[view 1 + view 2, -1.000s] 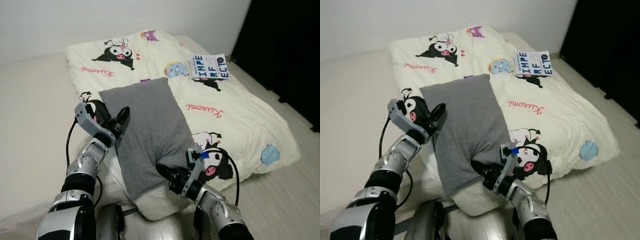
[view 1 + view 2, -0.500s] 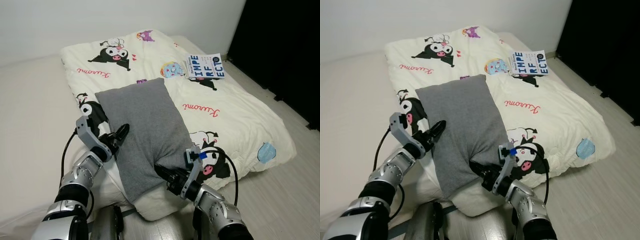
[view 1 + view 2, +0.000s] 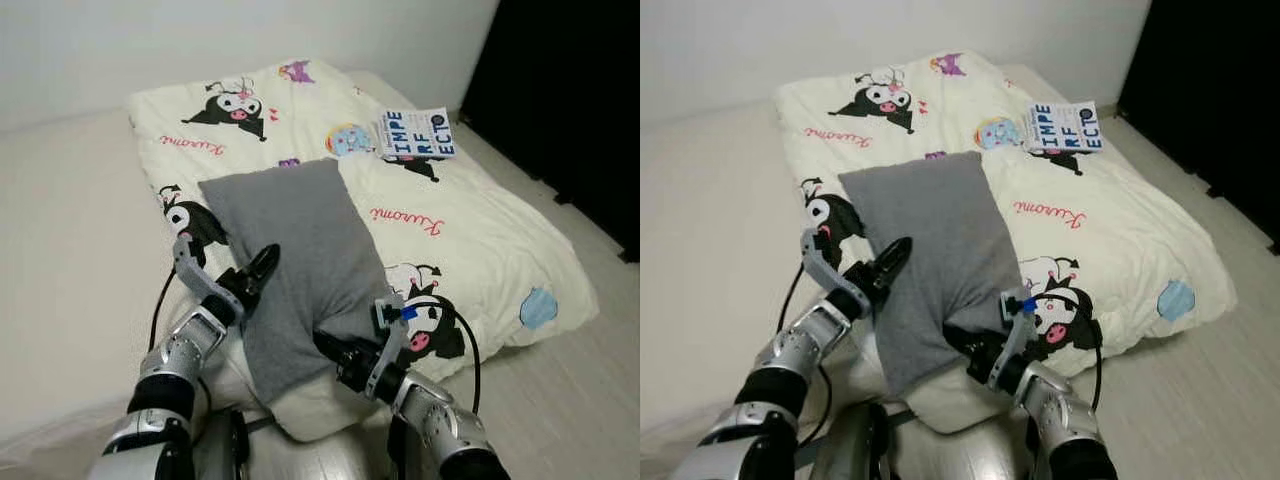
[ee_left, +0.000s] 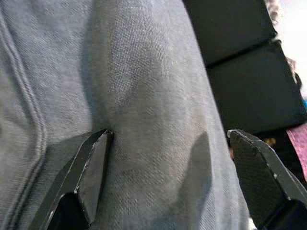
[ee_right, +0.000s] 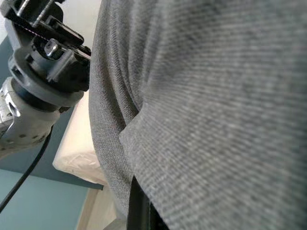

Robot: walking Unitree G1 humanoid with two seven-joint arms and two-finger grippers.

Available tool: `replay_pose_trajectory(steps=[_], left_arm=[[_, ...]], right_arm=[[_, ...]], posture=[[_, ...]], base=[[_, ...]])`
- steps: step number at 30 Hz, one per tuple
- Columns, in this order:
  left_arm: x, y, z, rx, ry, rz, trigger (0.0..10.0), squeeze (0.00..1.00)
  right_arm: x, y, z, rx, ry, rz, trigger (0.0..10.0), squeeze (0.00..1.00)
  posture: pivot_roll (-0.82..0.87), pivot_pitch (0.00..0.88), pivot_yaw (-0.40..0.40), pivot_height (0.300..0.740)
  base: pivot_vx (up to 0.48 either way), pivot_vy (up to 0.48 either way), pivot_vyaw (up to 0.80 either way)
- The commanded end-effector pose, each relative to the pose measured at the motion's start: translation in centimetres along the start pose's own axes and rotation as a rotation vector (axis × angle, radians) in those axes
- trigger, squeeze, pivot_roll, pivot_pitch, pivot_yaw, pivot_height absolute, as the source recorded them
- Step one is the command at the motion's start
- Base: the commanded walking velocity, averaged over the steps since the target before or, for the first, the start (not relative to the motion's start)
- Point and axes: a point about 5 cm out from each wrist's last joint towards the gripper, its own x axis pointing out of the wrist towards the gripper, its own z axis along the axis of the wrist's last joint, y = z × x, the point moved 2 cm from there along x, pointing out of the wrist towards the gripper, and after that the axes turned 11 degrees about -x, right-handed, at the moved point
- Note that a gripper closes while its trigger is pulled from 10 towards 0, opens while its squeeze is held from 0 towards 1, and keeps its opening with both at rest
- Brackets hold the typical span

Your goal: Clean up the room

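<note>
Pillow (image 3: 295, 250), one only, grey-cased, lies lengthwise on the near part of a cream quilt (image 3: 480, 235) printed with cartoon figures, its near end sagging over the edge of the bed toward the robot, where the cream quilt bulges out from under the grey cover. Two grippers are on it. The left gripper (image 3: 262, 270) sits against the pillow's left edge about halfway along; in the left wrist view its two black fingers (image 4: 91, 172) stand wide apart with the grey cloth spread between them, not pinched. The right gripper (image 3: 335, 350) is tucked in at the pillow's near right corner, its tips buried under the fold of grey cloth; the right wrist view is close on the weave, with one dark finger edge (image 5: 139, 208) poking up into the fabric, so I cannot tell whether those fingers are apart or closed on it. One book (image 3: 417, 133), white with large dark block letters, lies on the far right of the quilt, well apart from the pillow. One quilt covers one mattress (image 3: 70, 230), whose bare pale surface shows to the left. Pale wood floor (image 3: 570, 400) runs along the right side.
</note>
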Motion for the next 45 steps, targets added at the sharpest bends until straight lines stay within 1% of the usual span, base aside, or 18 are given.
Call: replay_pose_trajectory(steps=[1,3,6,9,11,19,25,26,29,30,31,32,34,35,41,43,44,45], left_arm=[[0.4,-1.0,-3.5,-0.062,0.135,-0.076,10.0,0.0],[0.7,-1.6,-4.5,-0.033,0.172,-0.105,10.0,0.0],[1.2,-1.6,-5.8,0.082,0.2,-0.069,10.0,0.0],[1.5,-0.3,-6.1,0.24,0.184,0.063,10.0,0.0],[1.5,0.2,-5.8,0.266,0.158,0.133,10.0,0.0],[1.5,0.4,-5.6,0.254,0.145,0.166,10.0,0.0],[1.6,1.1,-4.6,0.199,0.073,0.249,10.0,0.0],[1.7,1.0,-4.6,0.186,0.073,0.244,0.2,0.0],[1.7,0.9,-4.6,0.162,0.069,0.22,0.0,0.0],[1.7,0.9,-4.7,0.16,0.069,0.217,0.0,0.0],[1.7,0.9,-4.7,0.16,0.069,0.217,0.0,0.0],[1.7,0.9,-4.7,0.161,0.068,0.218,0.0,0.0],[1.7,0.9,-4.7,0.161,0.068,0.218,0.0,0.0],[1.6,1.0,-4.7,0.163,0.068,0.221,0.0,0.0],[1.5,1.0,-4.4,0.155,0.06,0.225,0.0,0.0],[1.5,1.0,-4.3,0.153,0.057,0.224,0.0,0.0],[1.5,1.0,-4.2,0.146,0.052,0.221,0.0,0.0],[1.5,1.0,-4.1,0.141,0.048,0.219,0.0,0.0]], right_arm=[[0.2,1.2,-3.1,0.053,0.119,0.049,0.0,0.0],[0.2,1.1,-3.1,0.05,0.12,0.047,0.0,0.0],[0.2,1.1,-3.1,0.045,0.122,0.042,0.0,0.0],[0.2,1.1,-3.1,0.041,0.123,0.039,0.0,0.0],[0.2,1.1,-3.1,0.04,0.123,0.036,0.0,0.0],[0.2,1.1,-3.1,0.04,0.122,0.033,0.0,0.0],[0.3,1.1,-3.1,0.037,0.121,0.033,0.0,0.0],[0.4,1.1,-3.1,0.035,0.122,0.031,0.0,0.0],[0.4,1.1,-3.1,0.029,0.122,0.028,0.2,0.0],[0.4,1.0,-3.1,0.023,0.124,0.024,5.0,0.0],[0.4,1.0,-3.1,0.023,0.124,0.024,5.0,0.0],[0.4,1.0,-3.1,0.018,0.125,0.021,6.9,0.0],[0.4,1.0,-3.1,0.018,0.125,0.021,6.9,0.0],[0.4,0.9,-3.1,0.012,0.127,0.016,10.0,0.0],[0.5,0.9,-3.1,-0.001,0.131,0.006,10.0,0.0],[0.6,0.9,-3.1,0.004,0.128,0.007,10.0,0.06],[0.6,0.9,-2.9,0.015,0.119,0.011,10.0,1.0],[0.7,0.9,-2.8,0.024,0.112,0.015,10.0,1.0]], posture=[[0.1,0.311,0.039,0.574],[0.1,0.313,0.039,0.574],[0.11,0.314,0.038,0.574],[0.11,0.314,0.039,0.574],[0.1,0.316,0.04,0.574],[0.11,0.316,0.041,0.574],[0.11,0.316,0.043,0.574],[0.11,0.315,0.043,0.574],[0.11,0.315,0.044,0.574],[0.11,0.315,0.044,0.574],[0.11,0.315,0.044,0.574],[0.11,0.315,0.045,0.574],[0.11,0.315,0.045,0.574],[0.11,0.316,0.044,0.574],[0.11,0.312,0.044,0.574],[0.11,0.313,0.045,0.574],[0.11,0.31,0.047,0.574],[0.11,0.31,0.047,0.574]], base=[[0.0,0.0,0.0],[0.0,0.0,0.0],[0.0,0.0,0.0],[0.0,0.0,0.0],[0.0,0.0,0.0],[0.0,0.0,0.0],[0.0,0.0,0.0],[0.0,0.0,0.0],[0.0,0.0,0.0],[0.0,0.0,0.0],[0.0,0.0,0.0],[0.0,0.0,0.0],[0.0,0.0,0.0],[0.0,0.0,0.0],[0.0,0.0,0.0],[0.0,0.0,0.0],[0.0,0.0,0.0],[0.0,0.0,0.0]])
